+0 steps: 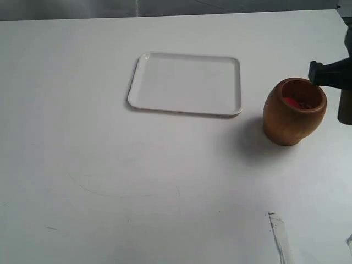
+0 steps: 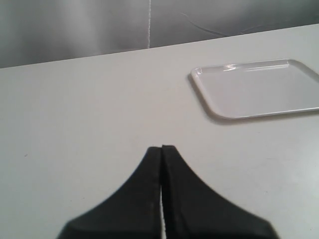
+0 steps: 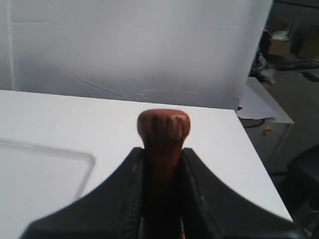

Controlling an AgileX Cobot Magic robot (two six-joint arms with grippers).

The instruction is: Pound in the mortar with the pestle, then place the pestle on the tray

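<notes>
The brown wooden mortar (image 1: 294, 113) stands upright on the white table, right of the tray, with reddish bits showing in its mouth. The white tray (image 1: 187, 83) lies flat and bare at the table's middle back. My right gripper (image 3: 163, 152) is shut on the reddish-brown pestle (image 3: 163, 124), whose rounded end sticks out past the fingertips. In the exterior view the right gripper (image 1: 324, 74) hangs just behind the mortar's right rim; the pestle shows only in part there, at the picture's right edge. My left gripper (image 2: 162, 147) is shut and holds nothing, above bare table, with the tray (image 2: 264, 89) off to one side.
A strip of clear tape (image 1: 279, 234) lies on the table near the front right. The table's back edge meets a grey wall (image 1: 165, 6). Beyond the table's side edge stand a pale cabinet (image 3: 269, 129) and dark clutter.
</notes>
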